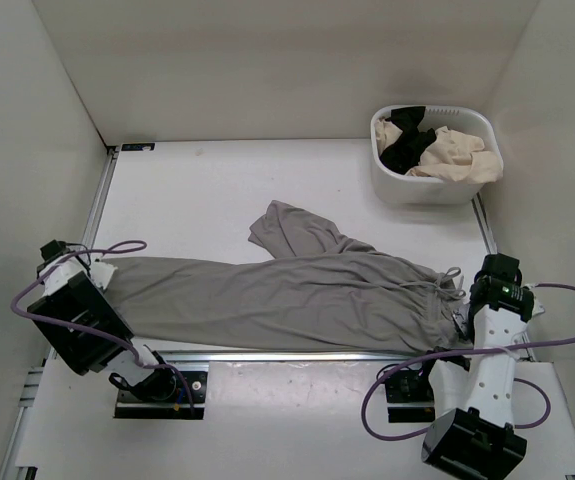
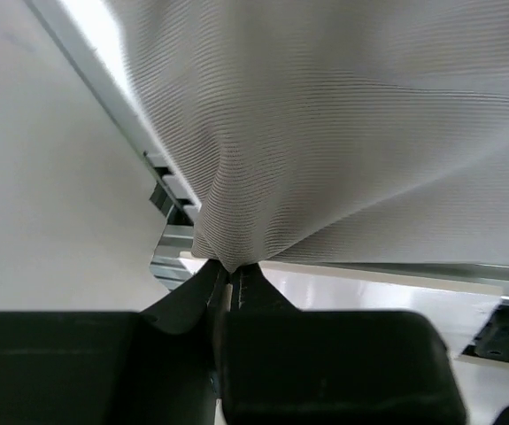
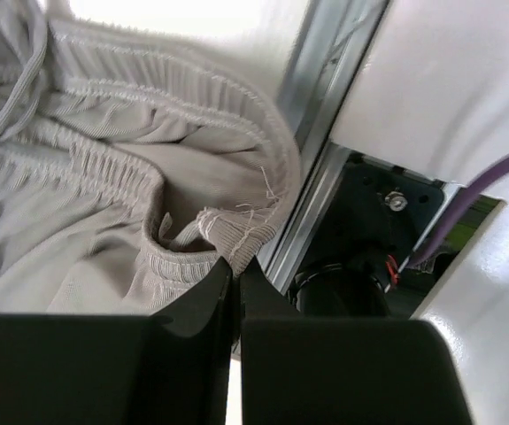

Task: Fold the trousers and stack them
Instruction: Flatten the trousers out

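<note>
Both closed: your left gripper (image 2: 231, 268) pinches the leg end (image 1: 119, 285), right gripper (image 3: 236, 266) nips only the waistband (image 3: 192, 115) edge of the trousers (image 1: 297, 300), stretched across lower centre; tug unevenly and that thin bite may slip

On the table (image 1: 197, 190), the trousers (image 1: 287, 300) lie along the near edge, the basket (image 1: 427, 186) far right.

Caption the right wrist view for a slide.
Right claw shut on the waistband of the grey trousers, drawstring at upper left, metal rail alongside.
</note>
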{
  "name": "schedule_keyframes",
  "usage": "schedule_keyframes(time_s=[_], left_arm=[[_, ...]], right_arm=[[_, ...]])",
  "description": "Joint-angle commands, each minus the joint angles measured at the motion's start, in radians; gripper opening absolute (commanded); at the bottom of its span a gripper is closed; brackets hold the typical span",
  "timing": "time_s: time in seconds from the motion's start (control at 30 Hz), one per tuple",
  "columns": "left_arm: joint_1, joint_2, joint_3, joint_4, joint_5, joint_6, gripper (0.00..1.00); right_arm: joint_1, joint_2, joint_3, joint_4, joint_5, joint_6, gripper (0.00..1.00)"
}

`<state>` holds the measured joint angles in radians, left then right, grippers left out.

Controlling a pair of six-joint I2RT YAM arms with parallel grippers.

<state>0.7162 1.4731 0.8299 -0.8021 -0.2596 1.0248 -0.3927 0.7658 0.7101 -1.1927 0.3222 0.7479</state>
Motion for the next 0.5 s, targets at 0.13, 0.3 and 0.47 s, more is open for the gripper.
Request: schedule_keyframes(time_s=[0.13, 0.3, 0.47], left_arm=[[0.072, -0.05, 0.011, 0.041, -0.021, 0.063, 0.15], [0.092, -0.05, -0.015, 0.041, -0.04, 0.084, 0.41], [0.123, -0.069, 0.04, -0.02, -0.014, 0.093, 0.45]], right_arm=[[-0.003, -0.053, 0.08, -0.1, 0.178, 0.114, 0.03], [-0.003, -0.062, 0.094, -0.111, 0.19, 0.104, 0.68], [-0.003, -0.085, 0.209, -0.012, 0.164, -0.062, 0.68]])
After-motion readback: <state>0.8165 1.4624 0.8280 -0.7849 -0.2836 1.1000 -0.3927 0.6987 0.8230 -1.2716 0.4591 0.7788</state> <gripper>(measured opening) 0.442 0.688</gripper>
